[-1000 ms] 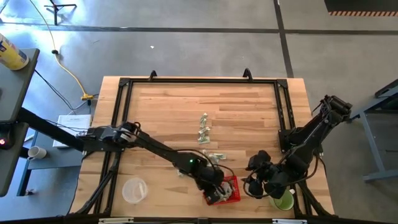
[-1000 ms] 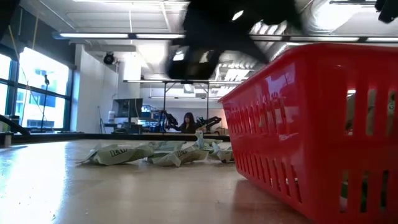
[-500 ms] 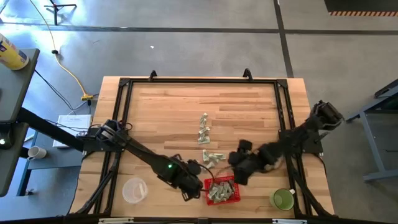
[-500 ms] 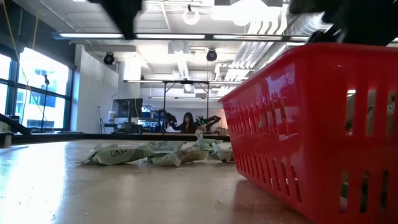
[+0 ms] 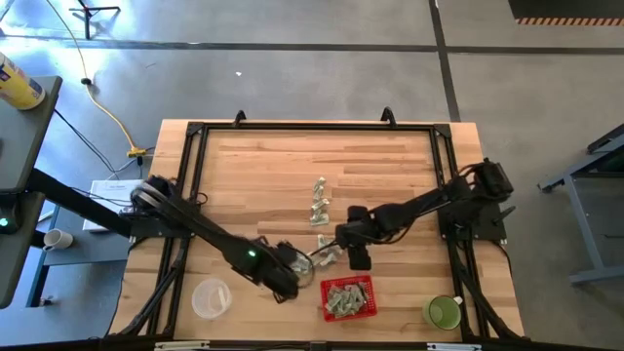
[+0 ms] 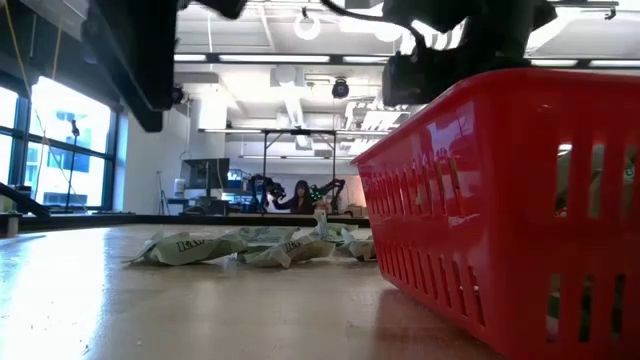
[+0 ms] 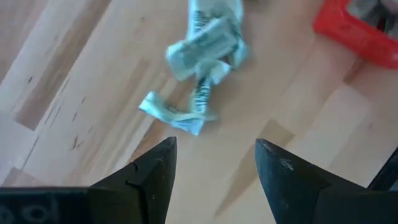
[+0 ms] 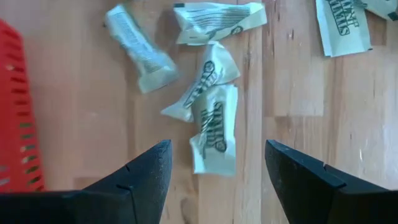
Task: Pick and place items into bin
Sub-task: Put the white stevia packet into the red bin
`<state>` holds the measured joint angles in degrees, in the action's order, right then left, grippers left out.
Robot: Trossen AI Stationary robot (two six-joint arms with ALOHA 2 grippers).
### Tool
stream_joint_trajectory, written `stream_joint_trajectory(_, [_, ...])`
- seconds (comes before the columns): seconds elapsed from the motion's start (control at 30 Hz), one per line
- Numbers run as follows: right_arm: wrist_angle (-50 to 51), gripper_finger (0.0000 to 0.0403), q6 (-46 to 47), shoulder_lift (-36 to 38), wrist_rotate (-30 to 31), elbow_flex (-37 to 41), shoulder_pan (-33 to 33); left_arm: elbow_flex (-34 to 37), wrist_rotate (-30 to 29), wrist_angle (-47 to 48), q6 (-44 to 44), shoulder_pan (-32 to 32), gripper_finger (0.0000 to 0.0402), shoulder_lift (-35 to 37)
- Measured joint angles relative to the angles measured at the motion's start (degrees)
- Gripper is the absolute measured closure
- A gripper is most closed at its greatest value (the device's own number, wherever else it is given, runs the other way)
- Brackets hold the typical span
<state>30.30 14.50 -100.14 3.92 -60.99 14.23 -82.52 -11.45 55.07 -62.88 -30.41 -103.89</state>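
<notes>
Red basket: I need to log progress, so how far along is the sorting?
Several wrapped pieces already lie in the red basket. Both the left gripper and the right gripper are open and empty above loose pieces. More pieces remain farther up the table.

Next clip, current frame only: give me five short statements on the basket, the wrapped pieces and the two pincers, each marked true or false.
1. The red basket already holds wrapped pieces. True.
2. Both pincers are shut on wrapped pieces. False: the left pincer and the right pincer are open and empty.
3. The wrapped pieces are all in the basket. False: several lie on the table.
4. The right pincer is above a cluster of wrapped pieces just beside the basket. True.
5. The green cup sits inside the basket. False: it stands on the table, apart from the basket, at its right side in the high view.
</notes>
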Motion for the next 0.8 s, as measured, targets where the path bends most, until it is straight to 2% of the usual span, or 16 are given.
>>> stream_joint_trajectory(0.13, [-1.7,0.0155,-1.0,-1.3,-0.7,0.0,-0.8,13.7,-3.0,-9.7,-3.0,-0.1,0.0152,9.9])
stream_joint_trajectory(0.3, [-4.4,0.0155,-1.5,-3.0,-1.8,0.0,-1.2,28.5,-3.7,-20.2,-3.1,-0.4,0.0153,20.0])
stream_joint_trajectory(0.4, [-4.8,0.0155,-0.6,-4.5,-1.8,0.0,-1.2,34.7,-3.8,-24.3,-3.6,-0.3,0.0153,24.4])
stream_joint_trajectory(0.53, [-4.3,0.0165,1.0,-5.8,-0.9,0.0,-1.2,39.1,-3.8,-27.7,-4.1,-0.4,0.0153,26.7])
stream_joint_trajectory(0.63, [-2.5,0.0207,2.2,-5.9,-0.3,-0.1,-1.2,39.5,-3.8,-29.2,-4.7,-0.4,0.0153,26.6])
stream_joint_trajectory(0.8, [1.3,0.0335,3.5,-5.9,-0.4,-0.2,-0.9,39.6,0.2,-34.3,-1.3,-0.3,0.0152,24.9])
